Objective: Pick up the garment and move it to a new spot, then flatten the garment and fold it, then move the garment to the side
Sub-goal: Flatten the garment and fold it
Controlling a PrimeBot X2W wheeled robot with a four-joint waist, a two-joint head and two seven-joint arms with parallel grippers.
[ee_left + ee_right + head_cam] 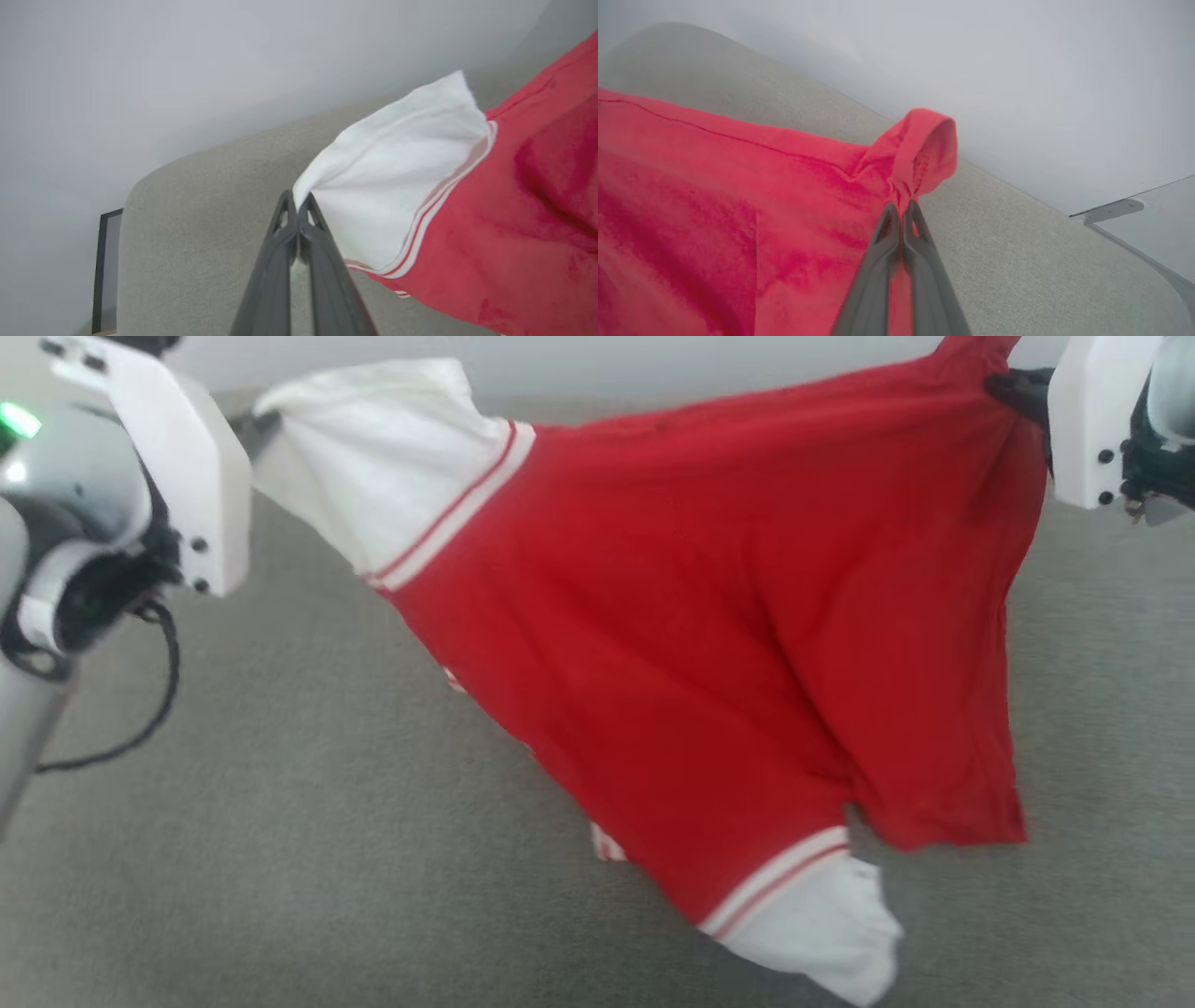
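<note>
Closest to the lens are the two long dark fingers of the left gripper (297,200). Its jaws are pressed together on the very corner of a white end panel (397,177) of the soft bright red cloth garment (700,644). The right gripper (902,207) has its jaws clamped too, on a bunched piece of red hem, and a small loop of cloth (924,149) stands up above the tips.

In the head view the garment hangs stretched between the two arms, above the desk covered in grey woven cloth (280,803). The top edge is almost tight. The body sags down in a big belly, and the second white panel (822,924) hangs lowest. I cannot tell if this panel touches the desk.

I think the step in hand is the carry to a new spot, with flattening after it. To do it well, the arms should travel together with the same gap between them, so the top edge does not go loose and does not pull harder. The left hold is only on a thin corner, so more stretching could make it slip. For laying down, the hanging edge should meet the desk first; then both arms can draw away from it while they go down, so the cloth unrolls flat without folds under it.
</note>
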